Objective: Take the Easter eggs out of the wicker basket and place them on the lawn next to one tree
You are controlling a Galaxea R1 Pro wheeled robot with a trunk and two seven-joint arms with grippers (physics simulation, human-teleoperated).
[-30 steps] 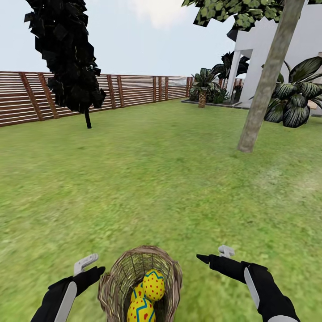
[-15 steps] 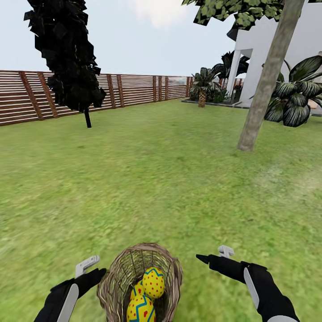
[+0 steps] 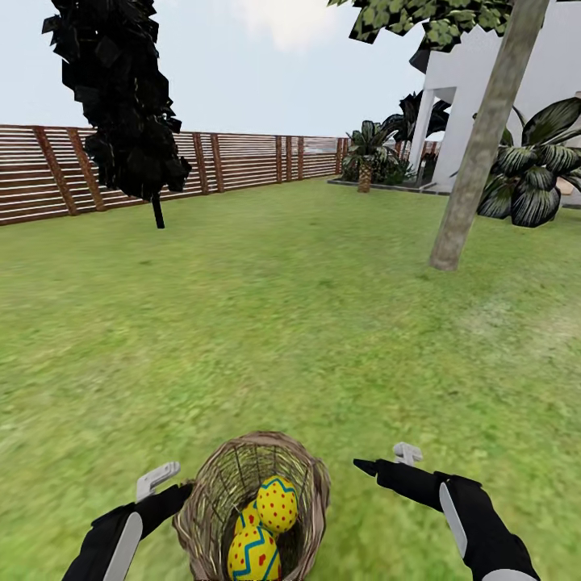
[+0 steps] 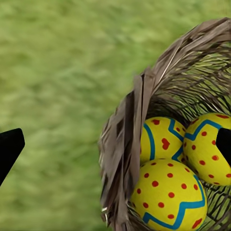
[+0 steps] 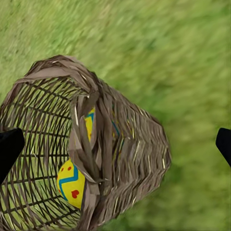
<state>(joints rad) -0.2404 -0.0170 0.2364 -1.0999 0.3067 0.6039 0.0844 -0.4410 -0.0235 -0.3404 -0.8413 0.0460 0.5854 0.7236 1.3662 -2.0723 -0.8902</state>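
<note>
**Q:** Green lawn (image 3: 282,323), patchy and flat, out to a brown slatted fence (image 3: 242,161) and a white house (image 3: 557,73). Any tree worth aiming for?

**A:** Yes: tree (image 3: 476,161) far ahead and to the right, with a thick, smooth grey-beige trunk that leans a little. Well apart from everything near the robot.

**Q:** And the eggs?

**A:** All three eggs (image 3: 277,505) inside the basket (image 3: 211,500), low in the head view, between the two arms. Small, glossy and yellow, with red dots and blue zigzags. Piled touching one another, long axes running roughly along the basket's depth.

**Q:** Basket itself?

**A:** Round, brown, open-weave wicker, see-through at the sides, with a flat loop handle on the rim. Tilted, mouth turned up toward the head camera. Cannot tell how it sits on the grass.

**Q:** Which arm is nearer?

**A:** Left, clearly. Left pincer (image 3: 165,484) spread wide, just beside the basket's left wall, perhaps touching it. From the left wrist camera, wall and rim lie between the fingers (image 4: 9,147), with the eggs just past the rim toward the far finger. Right pincer (image 3: 386,460) also spread wide and holding nothing, off to the basket's right with a strip of grass between.

**Q:** So the coming move?

**A:** Probably a short reach by the left arm over the rim and down onto the nearest egg. Round, slick shell, so likely to slip unless pinched across its narrow middle.
</note>
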